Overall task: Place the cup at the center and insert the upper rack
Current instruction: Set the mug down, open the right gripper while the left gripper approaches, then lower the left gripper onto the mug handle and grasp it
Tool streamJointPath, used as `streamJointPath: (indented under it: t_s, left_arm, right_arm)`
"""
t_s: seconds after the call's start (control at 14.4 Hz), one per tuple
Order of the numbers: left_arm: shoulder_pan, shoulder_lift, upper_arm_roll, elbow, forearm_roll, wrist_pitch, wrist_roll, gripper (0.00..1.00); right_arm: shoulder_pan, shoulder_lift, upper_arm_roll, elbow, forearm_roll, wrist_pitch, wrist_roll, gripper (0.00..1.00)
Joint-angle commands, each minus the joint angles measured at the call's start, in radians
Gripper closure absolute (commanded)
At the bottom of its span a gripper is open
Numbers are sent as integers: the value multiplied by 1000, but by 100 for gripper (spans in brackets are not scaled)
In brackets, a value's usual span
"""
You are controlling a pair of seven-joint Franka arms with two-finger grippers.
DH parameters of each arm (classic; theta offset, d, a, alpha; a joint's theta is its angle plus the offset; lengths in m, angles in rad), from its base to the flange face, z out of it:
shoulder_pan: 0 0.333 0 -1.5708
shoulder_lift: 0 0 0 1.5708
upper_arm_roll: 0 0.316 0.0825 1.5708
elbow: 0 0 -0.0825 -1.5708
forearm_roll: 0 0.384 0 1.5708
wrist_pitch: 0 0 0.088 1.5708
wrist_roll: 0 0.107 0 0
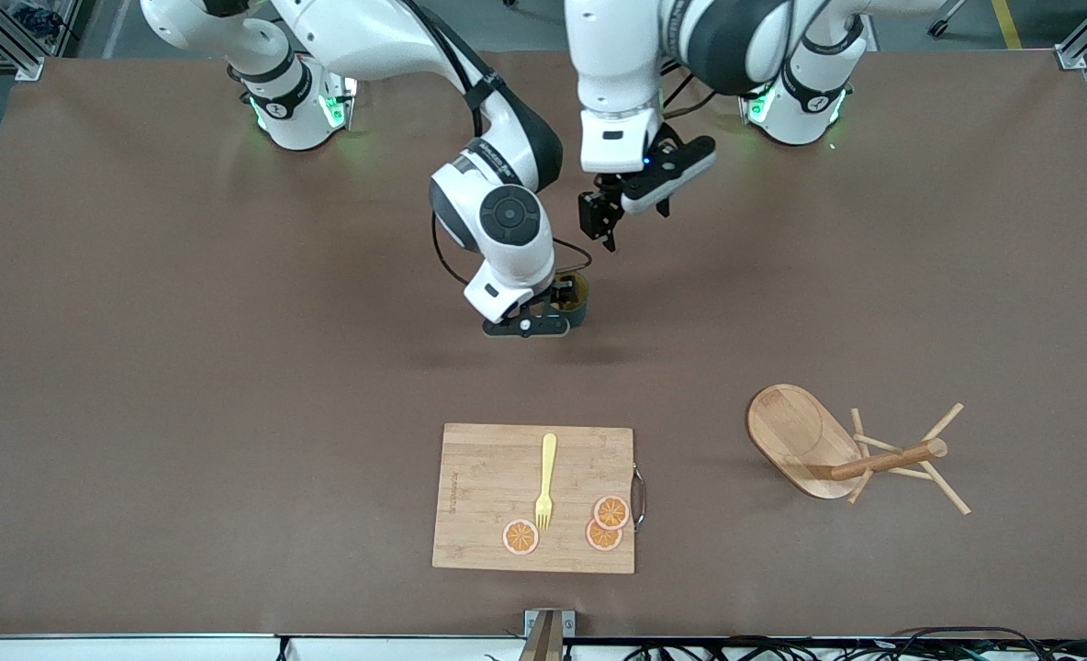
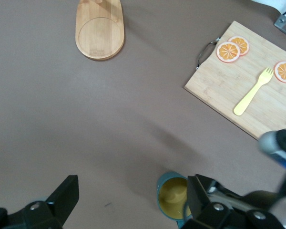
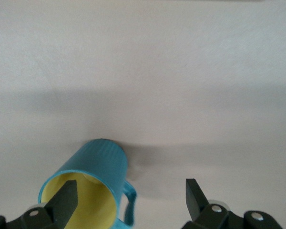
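Observation:
The teal cup [image 1: 577, 292] with a yellow inside stands upright on the table near its middle. It also shows in the right wrist view [image 3: 93, 167] and the left wrist view [image 2: 173, 195]. My right gripper [image 1: 554, 306] [image 3: 131, 196] is open and low at the cup. One finger [image 3: 66, 198] shows against the yellow inside, and the other stands apart past the handle. My left gripper [image 1: 604, 231] [image 2: 133, 202] is open and empty, above the table beside the cup. The wooden mug tree [image 1: 828, 445] stands upright toward the left arm's end; its oval base [image 2: 100, 31] shows in the left wrist view.
A bamboo cutting board [image 1: 484, 500] [image 2: 219, 78] lies nearer the front camera than the cup. On it are a yellow fork [image 1: 545, 479] and three orange slices [image 1: 520, 536].

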Motion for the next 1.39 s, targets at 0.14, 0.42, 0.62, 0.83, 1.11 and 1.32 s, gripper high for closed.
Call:
streamJointPath:
  t_s: [0.14, 0.42, 0.62, 0.83, 1.11, 1.32]
  left_arm:
    - [-72, 58, -1, -3, 80, 11, -174, 0]
    - [-167, 162, -1, 30, 190, 11, -361, 0]
    - [-260, 286, 5, 112, 288, -27, -484, 0]
    - [-363, 428, 36, 223, 380, -117, -583, 1]
    - [-636, 584, 285, 400, 407, -158, -639, 3]
    - [-768, 648, 426, 431, 364, -158, -656, 5]
  right_arm:
    - [-113, -96, 7, -28, 25, -137, -202, 0]
    - [-265, -176, 7, -28, 25, -267, -435, 0]
    - [-389, -233, -1, -26, 14, -389, -600, 0]
    - [-503, -285, -1, -11, -62, -485, -611, 0]
    - [-619, -283, -1, 118, -179, -636, -612, 0]
    - [-724, -288, -1, 124, -179, -637, -617, 0]
